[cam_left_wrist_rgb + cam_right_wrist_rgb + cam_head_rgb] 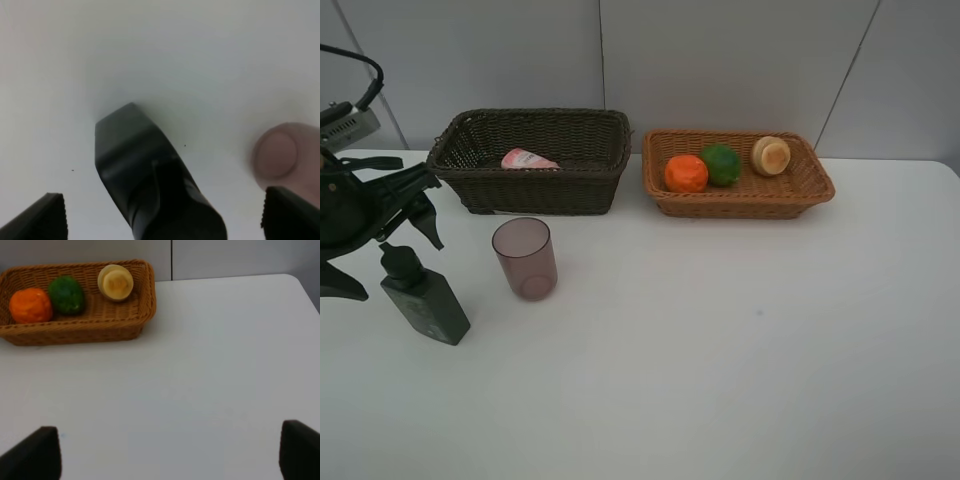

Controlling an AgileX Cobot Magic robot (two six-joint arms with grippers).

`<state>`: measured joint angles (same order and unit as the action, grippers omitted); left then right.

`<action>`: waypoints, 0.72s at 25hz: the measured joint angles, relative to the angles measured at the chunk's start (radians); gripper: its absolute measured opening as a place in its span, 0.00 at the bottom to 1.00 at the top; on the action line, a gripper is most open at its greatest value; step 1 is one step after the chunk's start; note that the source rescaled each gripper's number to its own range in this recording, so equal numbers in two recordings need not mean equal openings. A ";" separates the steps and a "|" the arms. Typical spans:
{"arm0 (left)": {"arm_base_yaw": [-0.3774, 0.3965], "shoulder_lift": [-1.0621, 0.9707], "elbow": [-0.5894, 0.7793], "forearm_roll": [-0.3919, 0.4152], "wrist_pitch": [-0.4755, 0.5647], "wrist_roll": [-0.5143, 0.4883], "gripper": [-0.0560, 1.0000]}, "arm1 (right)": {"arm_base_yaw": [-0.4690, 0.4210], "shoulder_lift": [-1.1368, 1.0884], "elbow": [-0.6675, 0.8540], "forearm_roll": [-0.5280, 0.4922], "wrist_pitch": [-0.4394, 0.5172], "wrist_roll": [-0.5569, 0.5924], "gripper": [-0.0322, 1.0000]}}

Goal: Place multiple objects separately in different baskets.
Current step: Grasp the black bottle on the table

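Observation:
My left gripper (pixel 385 250) stands open at the table's left, its fingers on either side of the top of the dark green square bottle (pixel 423 300), not touching it. The left wrist view has this bottle (pixel 150 185) between the open gripper's (pixel 167 217) tips, the mauve cup (pixel 280 155) beyond. The cup (pixel 525 258) stands upright right of the bottle. The dark brown basket (pixel 535 185) holds the pink squeeze bottle (pixel 527 159). The tan basket (pixel 800 190) holds the orange (pixel 686 173), lime (pixel 722 164) and peach-coloured fruit (pixel 771 155). My right gripper (pixel 165 452) is open, holding nothing.
Both baskets sit against the grey back wall. The right wrist view shows the tan basket (pixel 80 330) with its three fruits and the white table (pixel 210 370) running to its right edge. A cable and grey box (pixel 345 120) sit at the far left.

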<state>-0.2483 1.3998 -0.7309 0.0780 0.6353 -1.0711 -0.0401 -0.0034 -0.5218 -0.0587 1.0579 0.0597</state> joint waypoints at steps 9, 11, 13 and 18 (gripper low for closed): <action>0.000 0.000 0.000 0.022 -0.001 -0.126 1.00 | 0.000 0.000 0.000 0.000 0.000 0.000 0.88; 0.000 0.000 0.000 0.039 -0.001 -0.163 1.00 | 0.000 0.000 0.000 0.000 0.000 0.000 0.88; 0.000 0.000 0.000 0.047 -0.003 -0.197 1.00 | 0.000 0.000 0.000 0.000 0.000 0.000 0.88; 0.000 0.002 0.000 0.048 -0.012 -0.230 1.00 | 0.000 0.000 0.000 0.000 0.000 0.000 0.88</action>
<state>-0.2483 1.4019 -0.7309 0.1257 0.6229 -1.3010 -0.0401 -0.0034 -0.5218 -0.0587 1.0579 0.0597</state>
